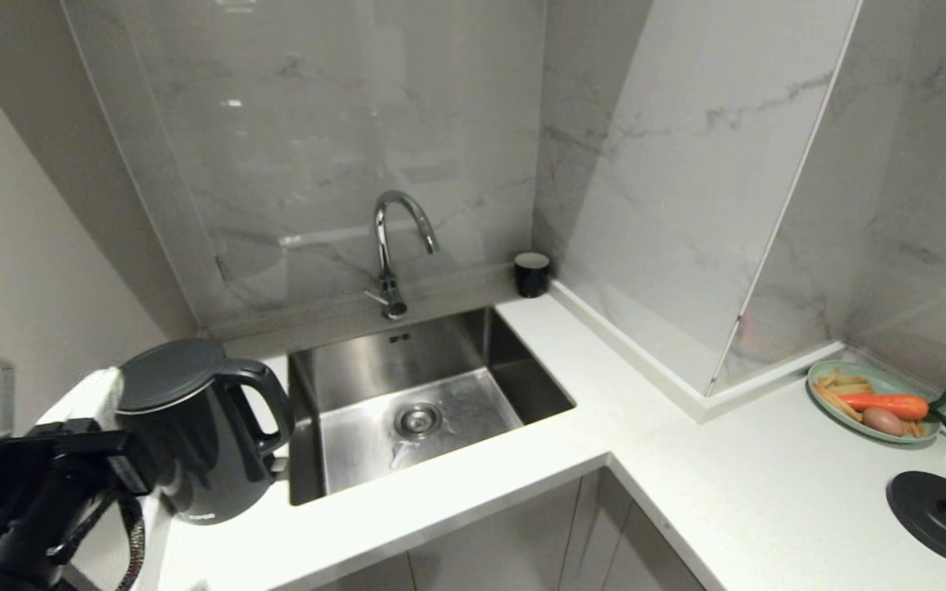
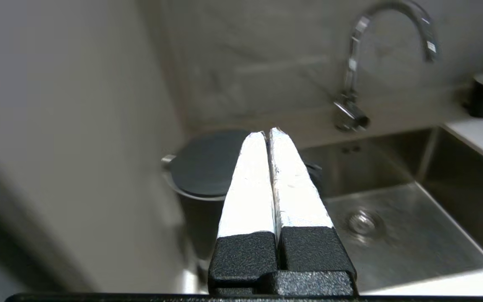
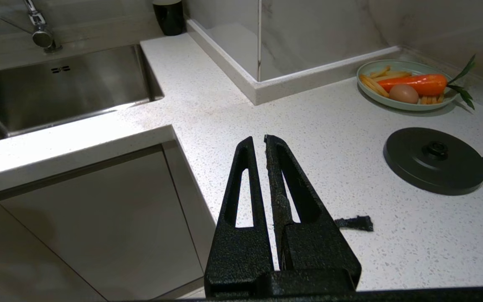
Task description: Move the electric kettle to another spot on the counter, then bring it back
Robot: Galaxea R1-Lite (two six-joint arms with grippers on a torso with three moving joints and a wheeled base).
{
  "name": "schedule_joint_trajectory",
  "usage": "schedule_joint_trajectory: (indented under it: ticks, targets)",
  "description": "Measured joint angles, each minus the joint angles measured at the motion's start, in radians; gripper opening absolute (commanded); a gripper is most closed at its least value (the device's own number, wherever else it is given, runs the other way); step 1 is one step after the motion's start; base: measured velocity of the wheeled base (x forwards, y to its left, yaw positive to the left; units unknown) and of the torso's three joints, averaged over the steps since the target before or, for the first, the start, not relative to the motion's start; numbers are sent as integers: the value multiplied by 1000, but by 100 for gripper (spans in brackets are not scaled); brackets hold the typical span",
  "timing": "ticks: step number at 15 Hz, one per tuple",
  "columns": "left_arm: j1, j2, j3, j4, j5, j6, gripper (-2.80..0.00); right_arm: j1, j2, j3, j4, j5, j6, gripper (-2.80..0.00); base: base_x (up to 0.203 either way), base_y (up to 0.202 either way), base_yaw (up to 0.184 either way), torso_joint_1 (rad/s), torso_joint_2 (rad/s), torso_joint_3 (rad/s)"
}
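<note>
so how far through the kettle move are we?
Done: the electric kettle stands left of the sink, far from its base disc, so the outbound move looks complete. In hand: nothing; left gripper is shut and empty above the kettle, right gripper idle. Left: carrying it back.

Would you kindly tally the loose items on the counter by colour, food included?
Black: 3 (electric kettle, base disc, cup)
Green: 1 (plate)
Orange: 1 (carrot)
Brown: 1 (egg)
Yellow: 1 (portion of fries)
Total: 7

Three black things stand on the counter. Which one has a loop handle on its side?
The electric kettle, left of the sink. The small black cup by the wall and the flat base disc have no handle.
</note>
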Motion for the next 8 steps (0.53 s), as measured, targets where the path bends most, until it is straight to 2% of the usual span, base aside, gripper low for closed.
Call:
schedule_joint_trajectory:
  ticks: [4, 8]
  targets:
    - [124, -298, -70, 258, 4, 33, -280, 0, 0, 0, 0, 0, 0, -280, 0, 0, 0, 0, 0, 0]
    - [274, -666, -134, 661, 0, 39, -280, 0, 0, 0, 0, 0, 0, -280, 0, 0, 0, 0, 0, 0]
